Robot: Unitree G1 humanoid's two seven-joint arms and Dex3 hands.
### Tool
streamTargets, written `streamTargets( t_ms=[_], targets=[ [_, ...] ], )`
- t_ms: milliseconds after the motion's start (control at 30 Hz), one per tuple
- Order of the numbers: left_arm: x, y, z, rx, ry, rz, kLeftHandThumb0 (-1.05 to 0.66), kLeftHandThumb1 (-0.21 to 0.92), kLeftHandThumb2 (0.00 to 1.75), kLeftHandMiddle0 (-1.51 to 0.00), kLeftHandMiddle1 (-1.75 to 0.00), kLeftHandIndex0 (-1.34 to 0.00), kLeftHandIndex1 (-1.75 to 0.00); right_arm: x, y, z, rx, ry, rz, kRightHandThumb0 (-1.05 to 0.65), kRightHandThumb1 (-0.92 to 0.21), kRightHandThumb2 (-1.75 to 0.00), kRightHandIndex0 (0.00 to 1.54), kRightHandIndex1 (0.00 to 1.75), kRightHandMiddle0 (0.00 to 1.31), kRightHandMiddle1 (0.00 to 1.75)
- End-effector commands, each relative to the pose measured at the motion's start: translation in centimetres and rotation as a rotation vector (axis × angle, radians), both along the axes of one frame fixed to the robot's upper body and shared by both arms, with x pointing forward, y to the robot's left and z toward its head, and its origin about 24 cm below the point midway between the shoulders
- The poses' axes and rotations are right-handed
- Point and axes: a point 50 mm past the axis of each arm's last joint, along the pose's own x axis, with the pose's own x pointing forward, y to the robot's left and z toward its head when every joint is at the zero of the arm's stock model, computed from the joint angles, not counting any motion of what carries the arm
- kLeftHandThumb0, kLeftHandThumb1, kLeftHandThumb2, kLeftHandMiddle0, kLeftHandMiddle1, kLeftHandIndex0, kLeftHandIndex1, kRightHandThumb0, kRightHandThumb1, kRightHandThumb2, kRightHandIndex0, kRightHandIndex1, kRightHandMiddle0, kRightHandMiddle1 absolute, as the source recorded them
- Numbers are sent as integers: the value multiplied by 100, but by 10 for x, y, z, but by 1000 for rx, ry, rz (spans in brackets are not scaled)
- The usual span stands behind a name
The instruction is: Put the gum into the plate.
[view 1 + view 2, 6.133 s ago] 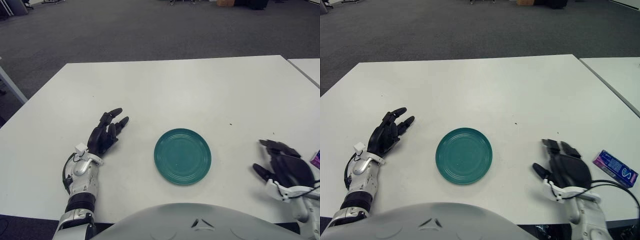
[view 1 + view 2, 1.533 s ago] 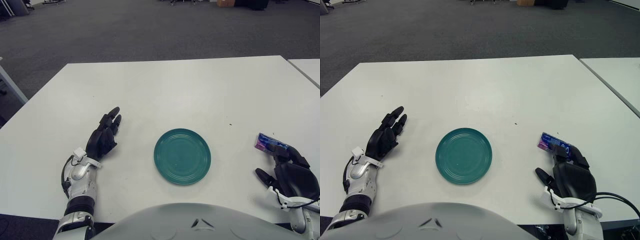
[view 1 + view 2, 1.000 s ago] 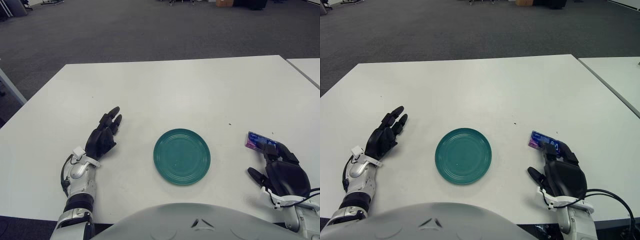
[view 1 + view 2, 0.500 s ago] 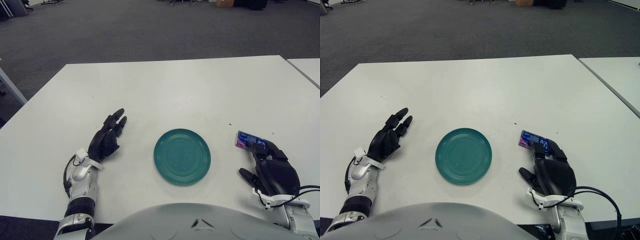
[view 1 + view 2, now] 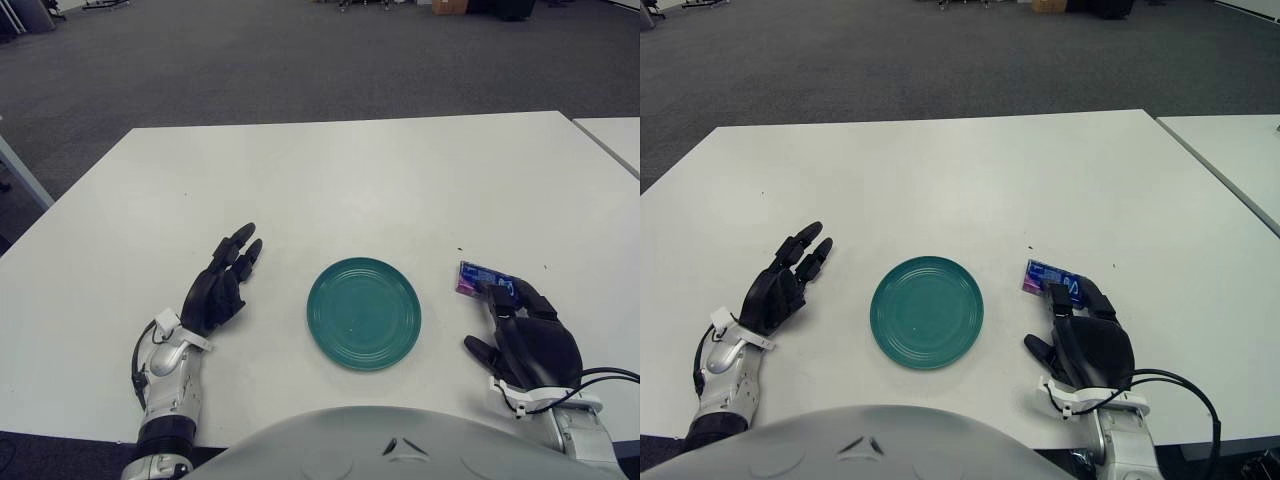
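Two black robot hands show over a white worktop (image 5: 380, 170). On the right, the right hand (image 5: 525, 340) slides a small purple and blue pack of gum (image 5: 482, 279) over the worktop with its fingers. The pack sticks out past the far side of the hand, just right of the round teal plate (image 5: 364, 312) and not in it. On the left of the plate, the left hand (image 5: 220, 285) has its fingers spread out and holds nothing.

left hand (image 5: 222, 285) fingers spread, right hand (image 5: 528, 338) fingers spread
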Motion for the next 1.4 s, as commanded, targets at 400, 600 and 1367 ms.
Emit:
streamTargets(
  t_ms=[400,600,1367],
  targets=[
    [-7,-11,-6,-45,45,-6,-102,92,92,-9,0,0,-28,-11,32,-32,92,167,1,-92,-92,-87,34,0,0,53],
    [-7,-11,-2,-36,52,-19,-103,92,92,-7,0,0,-24,-10,35,-35,76,180,2,-94,-92,-91,37,1,0,53],
    [-5,-12,0,-47,71,-19,-104,92,94,-11,-1,0,-32,-7,42,-40,18,194,29,-95,-92,-95,39,1,0,51]
  ],
)
